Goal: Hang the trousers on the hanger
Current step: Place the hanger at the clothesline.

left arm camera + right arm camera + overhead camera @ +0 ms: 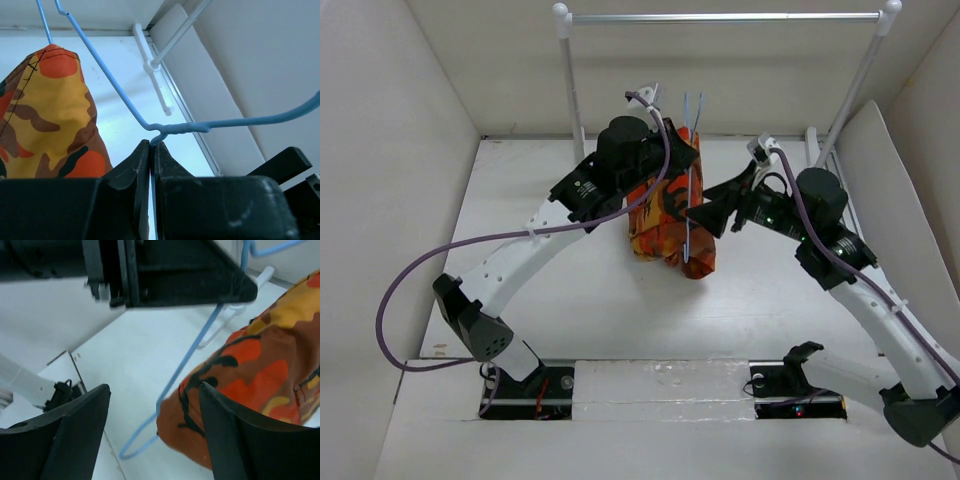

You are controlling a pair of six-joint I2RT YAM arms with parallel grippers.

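Observation:
The camouflage trousers [663, 215] hang folded over the pale blue wire hanger [690, 190], held above the middle of the table. My left gripper [676, 136] is shut on the hanger; in the left wrist view [151, 142] the wire's twisted neck [172, 129] sits at the closed fingertips, with the trousers [47, 115] to the left. My right gripper [706, 215] is open beside the trousers' right side. In the right wrist view [154, 387] the hanger's lower loop [165, 395] and the trousers' edge [260, 365] lie between the fingers, and the right finger [235, 435] is against the cloth.
A white-posted rack with a silver crossbar [720, 17] stands at the back; its foot [150, 62] shows in the left wrist view. White walls close in the table [520, 200] on the left, right and back. The left arm's black body [170, 270] hangs above my right gripper.

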